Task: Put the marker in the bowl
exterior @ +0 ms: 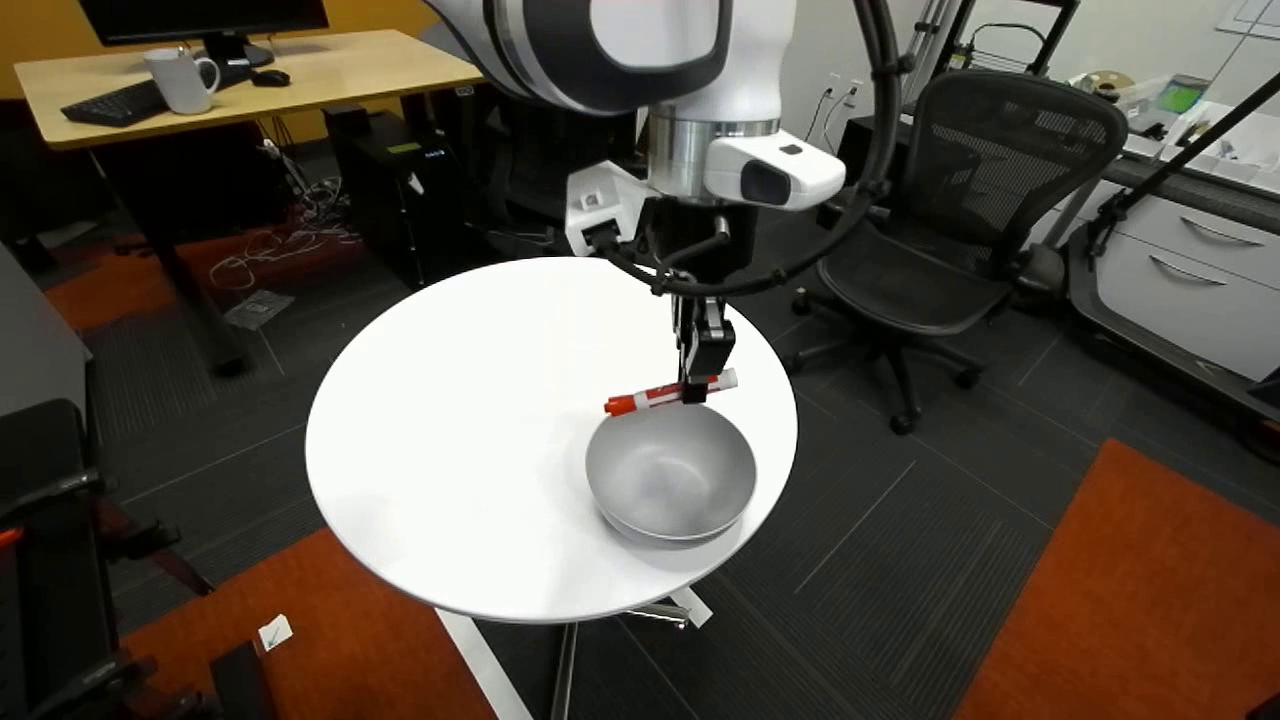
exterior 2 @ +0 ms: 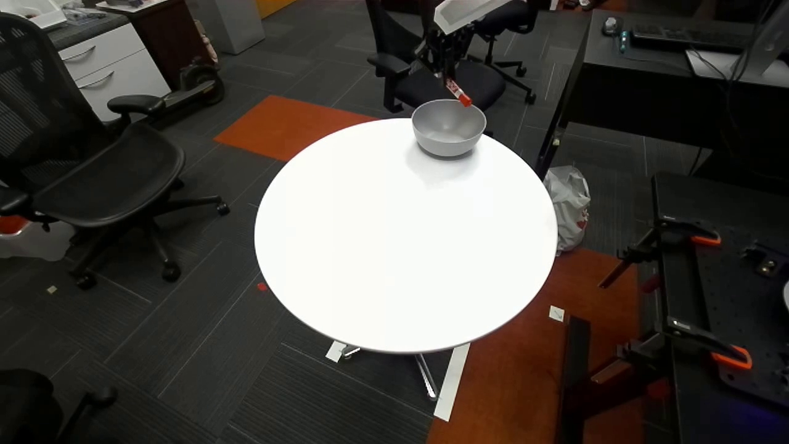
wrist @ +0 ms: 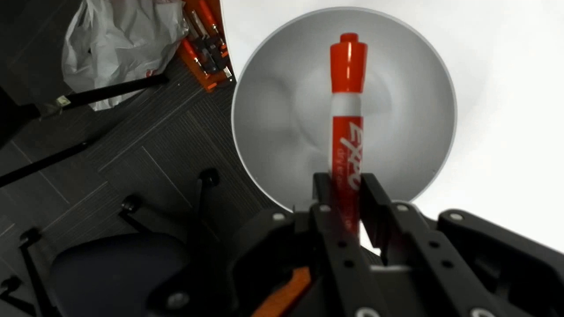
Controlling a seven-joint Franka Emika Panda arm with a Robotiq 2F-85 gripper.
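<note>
The red and white marker (exterior: 655, 396) is held by my gripper (exterior: 695, 392) near its middle, with the red cap end pointing out. The marker also shows in an exterior view (exterior 2: 457, 92) and in the wrist view (wrist: 347, 105). The light grey bowl (exterior: 670, 480) stands upright near the table's edge; it shows in an exterior view (exterior 2: 448, 137) and the wrist view (wrist: 273, 114). The gripper, in the wrist view (wrist: 345, 185), is shut on the marker. In that view the capped half overlies the bowl's inside. The marker appears raised above the bowl's rim. The marker's rear end is partly hidden by a finger.
The bowl stands on a round white table (exterior: 450, 430), whose edge is close beside the bowl. Office chairs (exterior: 980, 200) stand near the table. A desk (exterior: 330, 75) with a monitor and mug is behind. A plastic bag (exterior 2: 568, 203) lies on the floor.
</note>
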